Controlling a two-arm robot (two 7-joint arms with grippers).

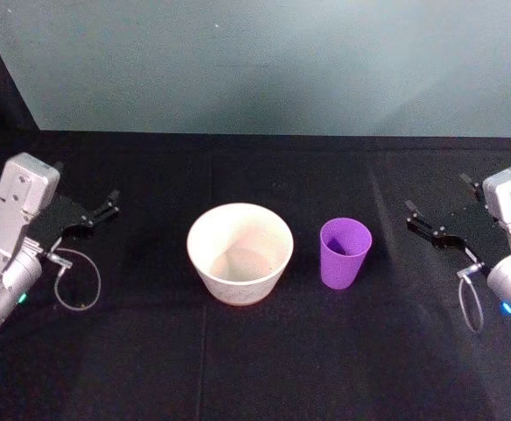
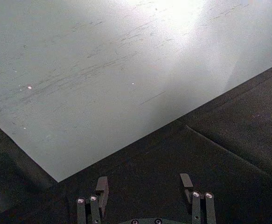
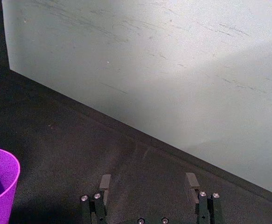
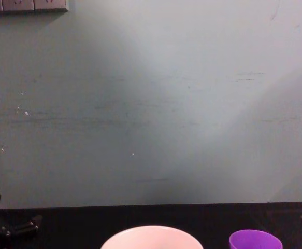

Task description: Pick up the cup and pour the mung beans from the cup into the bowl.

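Centrally, the purple cup [image 1: 345, 252] stands upright on the black surface [image 1: 255, 360], just right of the bowl [image 1: 239, 253] and not touching it. What the cup contains is too dark to tell. The bowl, pale and wider than the cup, also sits upright. At the far left the left claw [image 2: 144, 179] rests low over the surface, fingers spread wide with nothing between them. At the far right the right claw [image 3: 148, 178] mirrors it, equally wide and unloaded, well apart from the cup. A pale wall [image 1: 281, 61] lies beyond.
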